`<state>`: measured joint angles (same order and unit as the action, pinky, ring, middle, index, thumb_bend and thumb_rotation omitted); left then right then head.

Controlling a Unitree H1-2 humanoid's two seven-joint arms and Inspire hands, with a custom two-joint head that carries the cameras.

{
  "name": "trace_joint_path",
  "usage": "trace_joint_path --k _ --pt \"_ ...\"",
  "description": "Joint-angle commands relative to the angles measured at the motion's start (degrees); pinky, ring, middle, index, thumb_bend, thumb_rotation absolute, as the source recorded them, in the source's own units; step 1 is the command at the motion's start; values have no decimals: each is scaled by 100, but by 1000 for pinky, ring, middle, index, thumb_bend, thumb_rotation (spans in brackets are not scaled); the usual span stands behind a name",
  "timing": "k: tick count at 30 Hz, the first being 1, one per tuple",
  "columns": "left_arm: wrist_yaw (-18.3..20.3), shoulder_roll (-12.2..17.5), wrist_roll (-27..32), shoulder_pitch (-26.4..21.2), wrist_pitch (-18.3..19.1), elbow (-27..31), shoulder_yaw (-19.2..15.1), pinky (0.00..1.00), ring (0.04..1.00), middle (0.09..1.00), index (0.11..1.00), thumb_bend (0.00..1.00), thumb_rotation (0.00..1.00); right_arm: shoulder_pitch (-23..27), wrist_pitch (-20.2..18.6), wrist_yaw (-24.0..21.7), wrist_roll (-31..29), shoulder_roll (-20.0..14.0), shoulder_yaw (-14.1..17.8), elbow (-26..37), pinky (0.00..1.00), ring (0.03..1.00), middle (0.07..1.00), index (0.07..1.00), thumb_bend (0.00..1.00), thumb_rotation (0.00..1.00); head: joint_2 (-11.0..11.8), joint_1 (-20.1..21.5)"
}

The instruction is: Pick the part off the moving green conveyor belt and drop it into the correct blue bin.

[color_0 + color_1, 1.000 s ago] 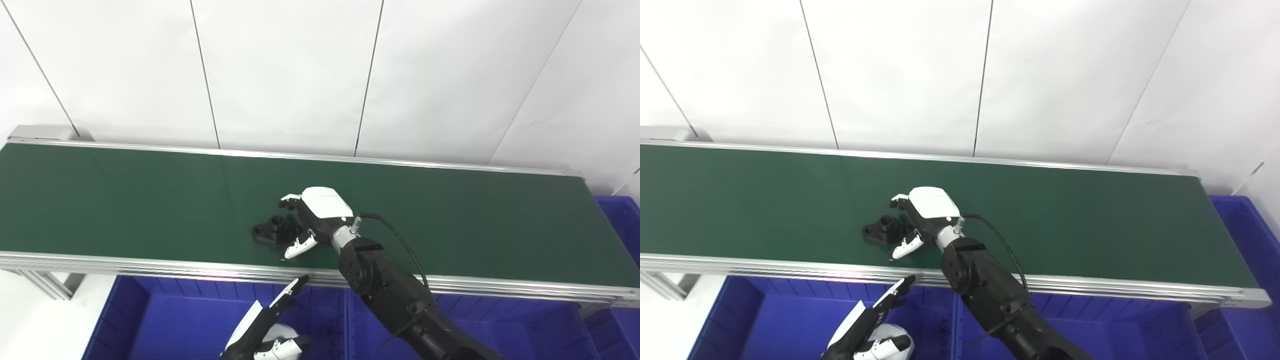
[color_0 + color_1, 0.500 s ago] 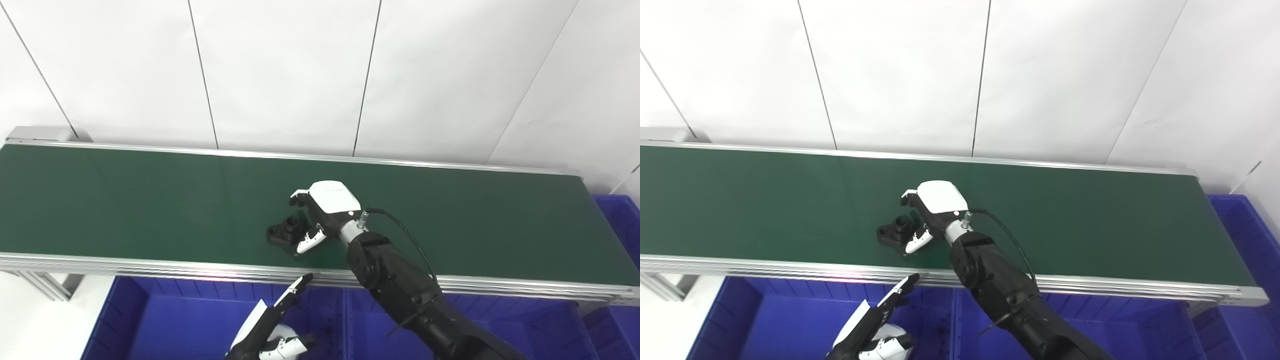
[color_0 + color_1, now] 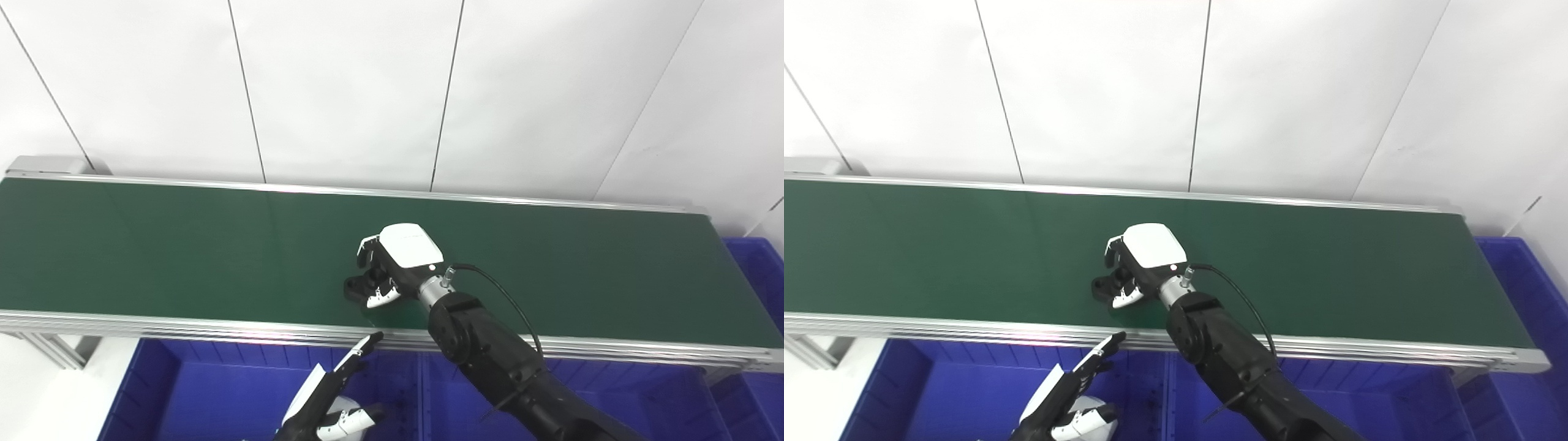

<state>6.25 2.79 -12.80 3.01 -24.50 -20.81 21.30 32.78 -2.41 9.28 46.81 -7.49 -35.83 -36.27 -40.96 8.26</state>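
While the green conveyor belt point(image 3: 184, 245) fills the width of my view in front of a white panelled wall point(image 3: 343, 92), I see it framed by silver rails, with blue bins below its near edge: a big left bin point(image 3: 202, 392), a middle bin point(image 3: 612, 392) and another at the far right end point(image 3: 759, 269). My right arm point(image 3: 490, 361), black, comes up from the bottom edge and reaches onto the belt about mid-length, near the front rail. The right hand point(image 3: 392, 263), white-backed, sits over the black part point(image 3: 358, 286), fingers curled down on the far side and thumb at the near side, so it looks clenched around the part; I read it as grasping the part. The part touches the belt, not lifted as far as I can tell, and only its left end pokes out from under the hand. The left hand point(image 3: 334, 398) is low over the left bin, just below the front rail, fingers stretched out and apart, holding nothing. A black cable point(image 3: 502, 294) loops from the right wrist over the belt.
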Motion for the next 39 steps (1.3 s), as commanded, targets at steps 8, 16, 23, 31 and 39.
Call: trace_joint_path --k 8,16,23,31,39 --pt "-15 -72 -17 -91 -187 112 -35 920 973 987 952 662 798 -43 67 -164 172 -47 -174 185 170 243 421 501 521 0 18 9" --pt "8 -76 -22 -94 -196 117 -21 915 975 992 961 646 795 -236 27 -321 72 -157 94 996 226 298 475 489 528 0 -3 36" --pt "19 -44 -80 -89 -217 161 22 924 980 994 969 646 819 -695 -371 -720 40 -236 740 2681 243 310 477 491 524 0 -69 81" --pt "61 -84 -11 -3 -183 271 0 912 971 988 961 642 801 -1424 -715 -960 80 -294 1494 4398 202 285 477 489 526 0 -162 88" --pt "145 -57 18 124 -51 540 -9 893 966 989 957 648 814 -2507 -515 -858 -210 -444 2120 5165 234 319 456 514 522 0 -316 116"
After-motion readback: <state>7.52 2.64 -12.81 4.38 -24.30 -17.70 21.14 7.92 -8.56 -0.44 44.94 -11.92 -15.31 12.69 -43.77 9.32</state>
